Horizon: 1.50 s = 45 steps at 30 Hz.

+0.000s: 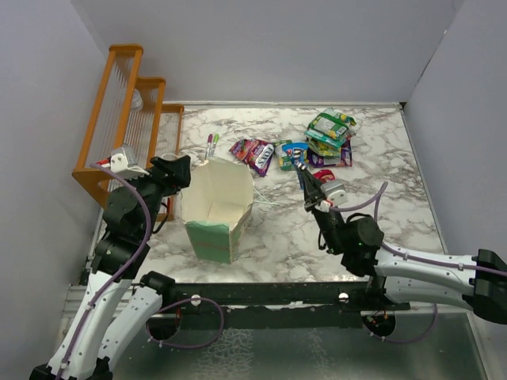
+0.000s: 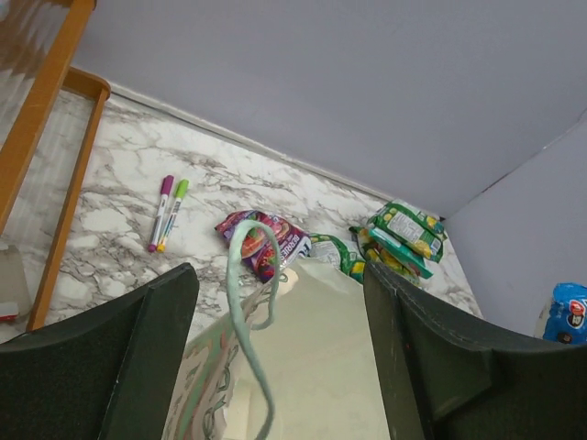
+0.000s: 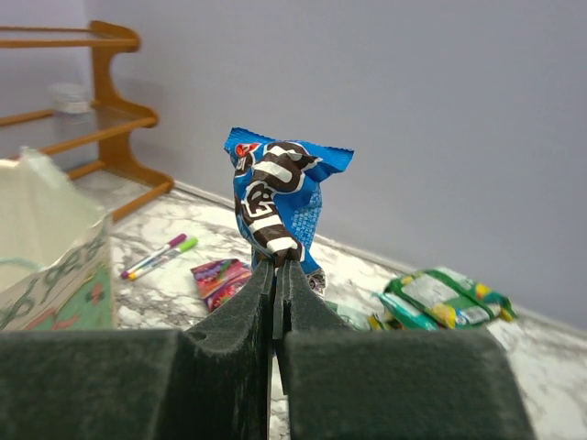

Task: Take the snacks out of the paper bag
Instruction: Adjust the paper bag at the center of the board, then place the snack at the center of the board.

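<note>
The mint-green paper bag (image 1: 215,212) stands open on the marble table, its cream inside showing. My left gripper (image 1: 184,174) is open at the bag's left rim; in the left wrist view the gripper (image 2: 280,275) straddles the bag (image 2: 321,357) and its string handle (image 2: 246,275). My right gripper (image 1: 303,174) is shut on a blue snack packet (image 3: 280,202) and holds it in the air, right of the bag. Purple packets (image 1: 253,153) and green packets (image 1: 331,129) lie on the table behind it. I see nothing inside the bag.
An orange wooden rack (image 1: 127,111) stands at the back left beside the bag. Two markers (image 1: 211,145) with purple and green caps lie behind the bag. Grey walls close in the table at the back and both sides.
</note>
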### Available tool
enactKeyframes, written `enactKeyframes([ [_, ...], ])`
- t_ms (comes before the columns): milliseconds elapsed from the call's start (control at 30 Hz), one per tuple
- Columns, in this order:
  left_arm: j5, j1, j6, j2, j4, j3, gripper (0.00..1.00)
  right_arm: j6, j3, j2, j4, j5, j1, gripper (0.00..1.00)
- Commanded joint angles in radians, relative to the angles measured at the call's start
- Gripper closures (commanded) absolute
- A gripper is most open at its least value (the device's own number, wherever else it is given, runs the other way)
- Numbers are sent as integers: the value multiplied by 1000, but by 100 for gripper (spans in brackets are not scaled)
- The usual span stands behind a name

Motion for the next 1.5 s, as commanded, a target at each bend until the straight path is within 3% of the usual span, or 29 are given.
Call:
enactKeyframes([
  [0,-42,1,80,-26,-22,23,23,84,63,71,113,244,-13,97],
  [167,-60,1,130,-33,-44,55,21,281,150,127,-136,145,-119,95],
  [267,-58,1,145,-39,-55,64,19,560,226,200,-390,-155,-343,96],
  [333,-50,1,153,-43,-54,69,10,704,280,292,-473,-330,-475,98],
  [400,-33,2,159,-50,-58,76,1,731,337,395,-499,-403,-518,98],
  [567,-6,1,185,-69,-85,115,1,768,390,586,-370,-436,-532,98],
  [833,-19,1,226,-128,-111,144,1,800,584,919,-375,-467,-534,98],
  [1000,-35,1,227,-151,-143,144,1,859,559,952,-433,-395,-535,97],
  [1133,-44,1,228,-162,-127,122,1,873,436,901,-386,-424,-535,96],
  [1167,-41,1,227,-161,-118,115,1,873,405,889,-374,-424,-535,92],
  [1333,-23,0,228,-133,-78,98,1,811,377,831,-429,-417,-535,48],
  [1467,-17,1,251,-102,-84,135,1,795,427,630,-586,-386,-535,23],
])
